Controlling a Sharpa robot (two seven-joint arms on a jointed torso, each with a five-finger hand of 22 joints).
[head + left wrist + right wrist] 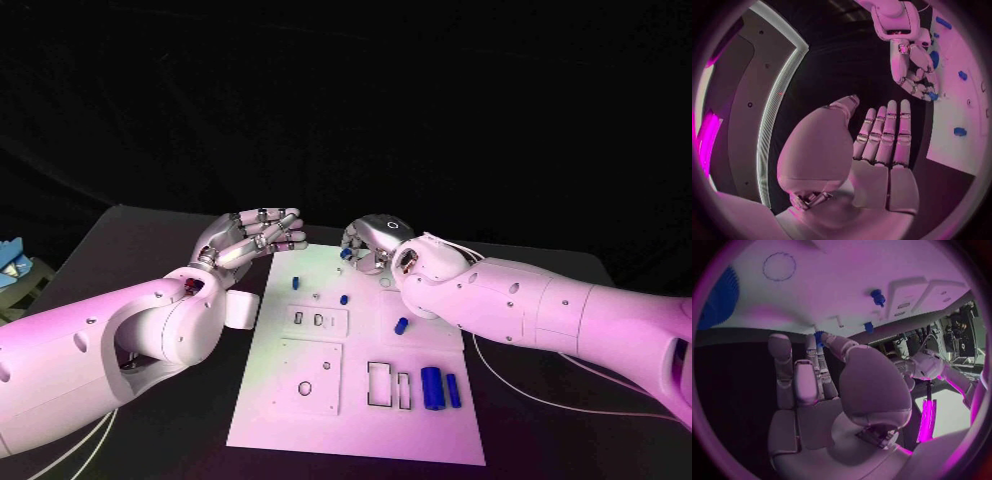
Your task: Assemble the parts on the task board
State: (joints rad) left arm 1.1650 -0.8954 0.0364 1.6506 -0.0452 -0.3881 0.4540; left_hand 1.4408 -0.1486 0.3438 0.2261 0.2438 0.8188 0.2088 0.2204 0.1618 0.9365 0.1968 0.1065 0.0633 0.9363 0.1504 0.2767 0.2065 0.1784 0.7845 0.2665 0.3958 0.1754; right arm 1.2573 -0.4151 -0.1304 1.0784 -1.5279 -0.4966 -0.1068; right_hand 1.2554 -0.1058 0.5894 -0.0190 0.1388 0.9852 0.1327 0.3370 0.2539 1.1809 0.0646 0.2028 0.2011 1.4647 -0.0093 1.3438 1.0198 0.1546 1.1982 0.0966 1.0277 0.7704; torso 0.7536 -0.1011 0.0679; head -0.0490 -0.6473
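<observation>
Black table (144,240) before a black backdrop (346,90) (pink-lit).

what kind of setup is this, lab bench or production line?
Likely a lab test bench, not a line. A black table against a dark backdrop carries one white task board with cut-out slots and small blue parts. The right hand pinches one part; the left hand is empty.

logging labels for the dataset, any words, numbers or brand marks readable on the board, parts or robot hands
None can be read: the task board, its blue parts, the left robot hand and the right robot hand show no legible text.
The board bears only outlined shapes and slots.
</observation>
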